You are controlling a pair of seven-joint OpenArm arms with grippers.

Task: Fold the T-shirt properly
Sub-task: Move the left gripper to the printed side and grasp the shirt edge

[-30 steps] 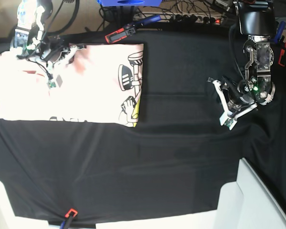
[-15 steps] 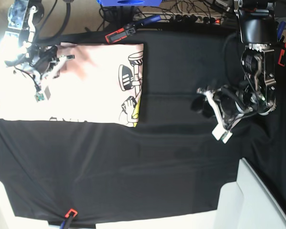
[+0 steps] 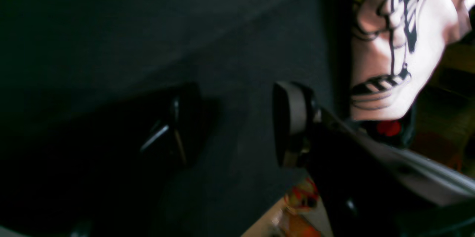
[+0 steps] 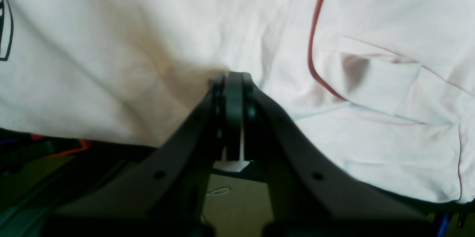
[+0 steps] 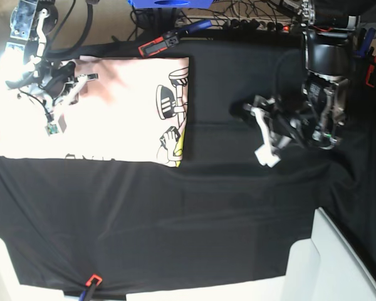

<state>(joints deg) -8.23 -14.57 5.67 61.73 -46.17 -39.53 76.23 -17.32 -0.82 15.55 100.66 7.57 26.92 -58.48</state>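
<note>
The soft, pale pink cotton T-shirt (image 5: pixel 91 110) lies folded into a flat rectangle on the counter (image 5: pixel 194 219), which is covered in smooth black cloth; the black and yellow cartoon picture sits on the shirt's edge facing the middle of the counter. A red and black clamp (image 5: pixel 158 44) rests just beside the shirt's far edge. The right hand (image 4: pixel 232 81) is pressed tight shut above the shirt's wrinkled cloth with nothing in it, while the left hand (image 5: pixel 255 132) hangs partly open and empty over the black cloth, well apart from the shirt.
</note>
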